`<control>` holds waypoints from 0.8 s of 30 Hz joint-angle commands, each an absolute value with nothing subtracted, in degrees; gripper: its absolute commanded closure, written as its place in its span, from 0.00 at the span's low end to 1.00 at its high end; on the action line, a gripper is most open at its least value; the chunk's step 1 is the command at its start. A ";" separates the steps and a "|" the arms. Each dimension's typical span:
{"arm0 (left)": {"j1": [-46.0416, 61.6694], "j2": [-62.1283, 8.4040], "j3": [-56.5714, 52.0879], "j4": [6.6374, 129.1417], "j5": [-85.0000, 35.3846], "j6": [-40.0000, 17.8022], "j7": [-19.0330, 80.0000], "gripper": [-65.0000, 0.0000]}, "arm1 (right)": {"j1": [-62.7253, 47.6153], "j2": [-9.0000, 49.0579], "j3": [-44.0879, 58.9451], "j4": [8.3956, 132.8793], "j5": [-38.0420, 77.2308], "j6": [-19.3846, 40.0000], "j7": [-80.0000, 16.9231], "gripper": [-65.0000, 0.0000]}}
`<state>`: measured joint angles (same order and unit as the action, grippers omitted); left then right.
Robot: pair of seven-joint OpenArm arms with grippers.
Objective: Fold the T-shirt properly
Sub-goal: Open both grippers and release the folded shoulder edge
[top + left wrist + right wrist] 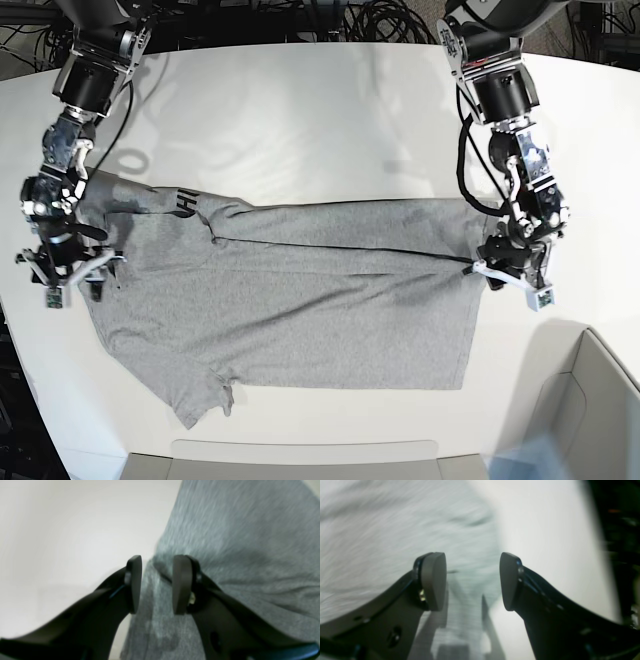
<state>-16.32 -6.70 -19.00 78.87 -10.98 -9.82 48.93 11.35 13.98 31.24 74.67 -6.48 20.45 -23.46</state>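
Both the left gripper [155, 583] and right gripper [473, 580] are being seen spread, nothing pinched. The T-shirt [300, 300] fold along mid-frame is being judged at risk: a lifting finger could be snagging the released edge and undoing it.

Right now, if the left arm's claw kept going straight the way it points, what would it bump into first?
Most likely the T-shirt: the left gripper has its jaws apart right over the grey cloth's edge. Depth is blurry, so it may already be touching.

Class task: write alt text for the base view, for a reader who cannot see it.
A grey T-shirt lies partly folded on a white table, black lettering showing near its upper left edge. Two robot arms hang at its ends, the left gripper and the right gripper both open.
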 commanded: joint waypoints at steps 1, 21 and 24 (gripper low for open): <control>-15.96 -7.08 -18.86 81.63 -11.21 -9.89 49.19 0.68 | 10.95 14.46 32.48 76.70 -6.29 23.78 -25.36 0.48; -8.31 -7.08 -19.03 85.67 -11.47 -10.07 50.59 0.67 | 2.77 9.36 51.38 68.79 -6.73 40.00 -27.03 0.48; -8.31 -7.16 -19.38 85.58 -11.56 -10.15 50.59 0.67 | 2.51 9.27 50.59 68.35 -6.73 40.00 -27.03 0.48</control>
<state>-7.16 -6.59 -19.20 84.38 -11.18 -9.89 51.42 2.52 8.97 50.76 68.25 -5.32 38.54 -24.95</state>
